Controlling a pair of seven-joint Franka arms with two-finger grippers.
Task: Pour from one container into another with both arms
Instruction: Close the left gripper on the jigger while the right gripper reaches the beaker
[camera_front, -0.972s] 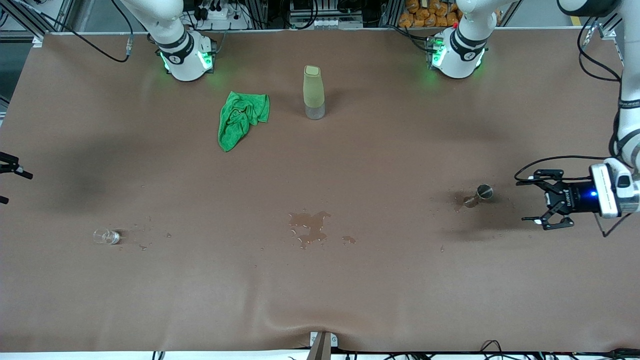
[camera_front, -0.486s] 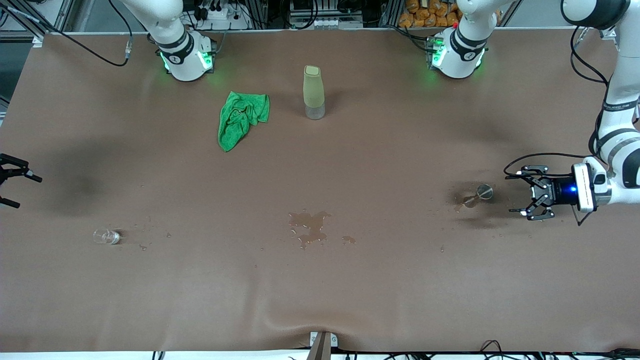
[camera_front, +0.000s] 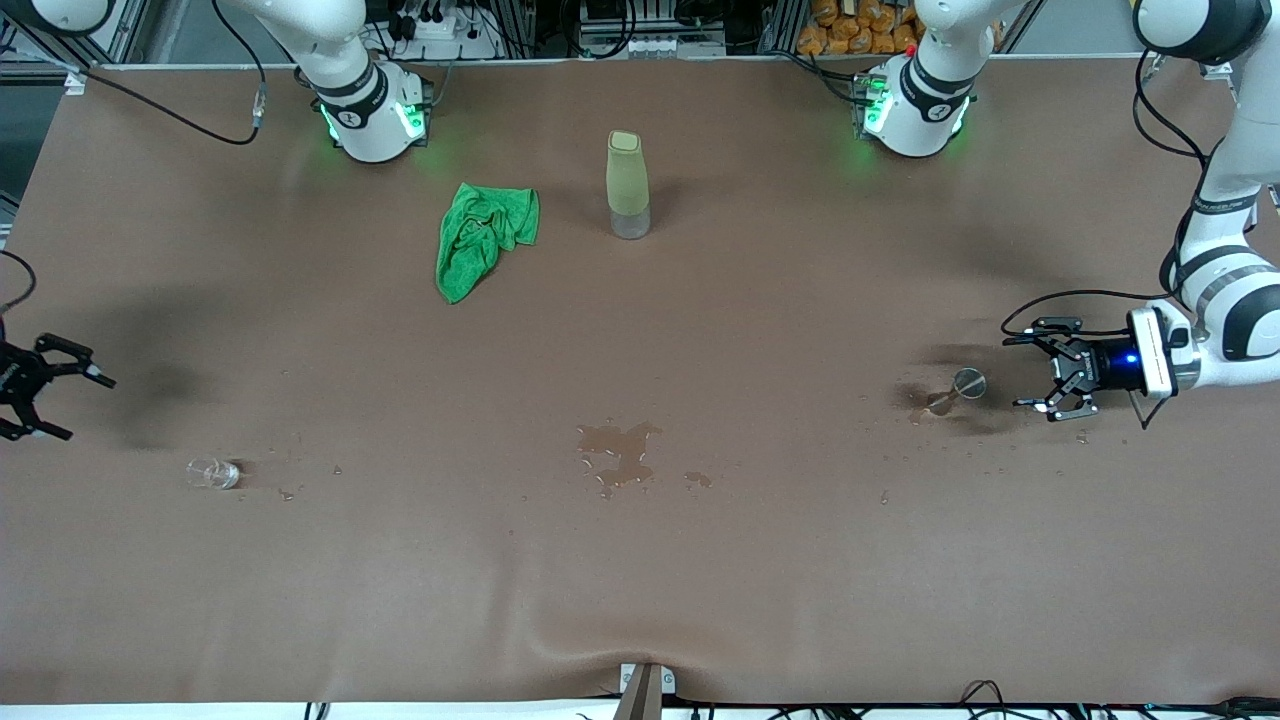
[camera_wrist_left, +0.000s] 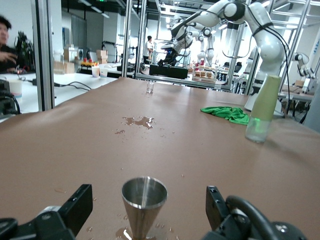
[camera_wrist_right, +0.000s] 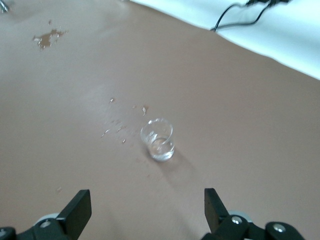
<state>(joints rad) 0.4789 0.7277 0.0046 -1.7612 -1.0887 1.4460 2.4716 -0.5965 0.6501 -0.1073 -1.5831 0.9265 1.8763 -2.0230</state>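
On the brown surface (camera_front: 700, 580) a spilled puddle (camera_front: 620, 455) lies mid-way, yet nothing is held and pouring has not begun. The left claw (camera_front: 1048, 378), released, sits just beside the upright jigger (camera_front: 958, 390) at the left arm's end. The right claw (camera_front: 60, 395), also released, hangs near the glass cup (camera_front: 212, 473) at the right arm's end

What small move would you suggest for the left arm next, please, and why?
Probably ease the left claw forward until its open fingers straddle the jigger. The jigger stands upright just ahead, centred between the fingers in the left wrist view, but is not yet between them. The right claw is also open, short of the cup.
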